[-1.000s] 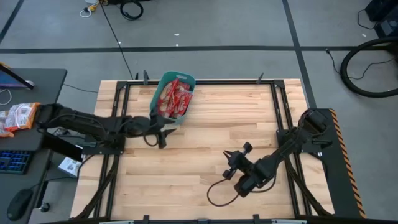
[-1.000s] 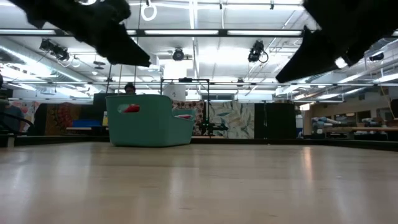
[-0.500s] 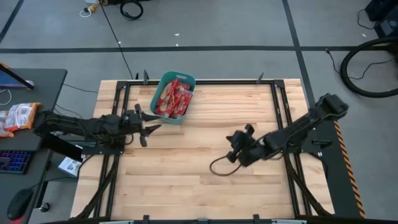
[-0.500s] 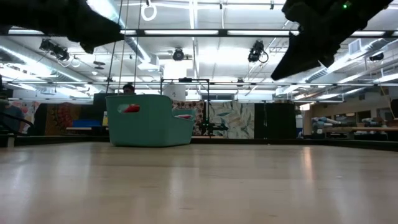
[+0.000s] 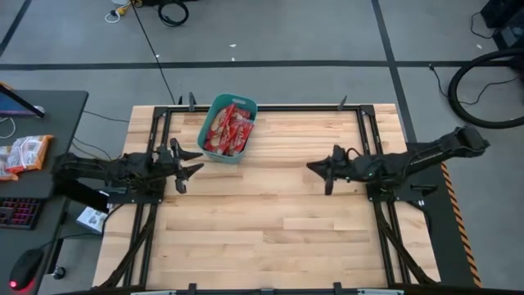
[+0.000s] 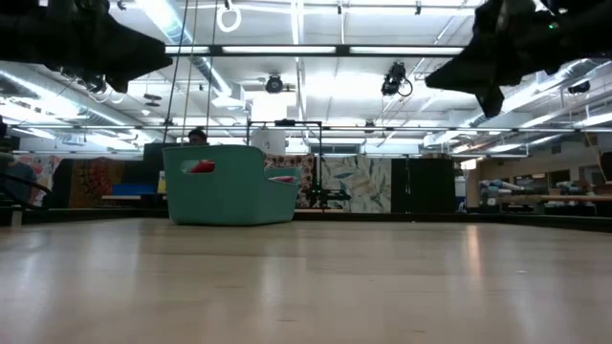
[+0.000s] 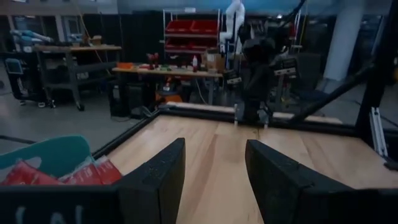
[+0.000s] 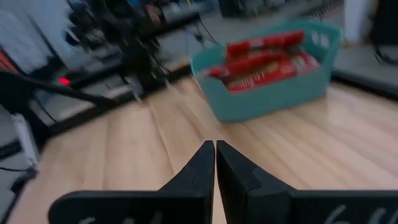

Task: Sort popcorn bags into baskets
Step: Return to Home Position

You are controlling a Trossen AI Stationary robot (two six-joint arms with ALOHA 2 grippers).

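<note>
Your left gripper (image 5: 194, 161) is hovering over the wooden table (image 5: 270, 238) at about 9 o'clock, fingers released and partly open, gripping nothing. Your right gripper (image 5: 313, 167) is hanging at about 2 o'clock, fingers clenched tip to tip on nothing. The teal basket (image 6: 220, 196) is sitting at 11 o'clock by the far edge, near your left gripper at its 1 o'clock and well apart from your right. The red popcorn bags (image 5: 232, 131) are lying piled inside it; their print is too small to read.
</note>
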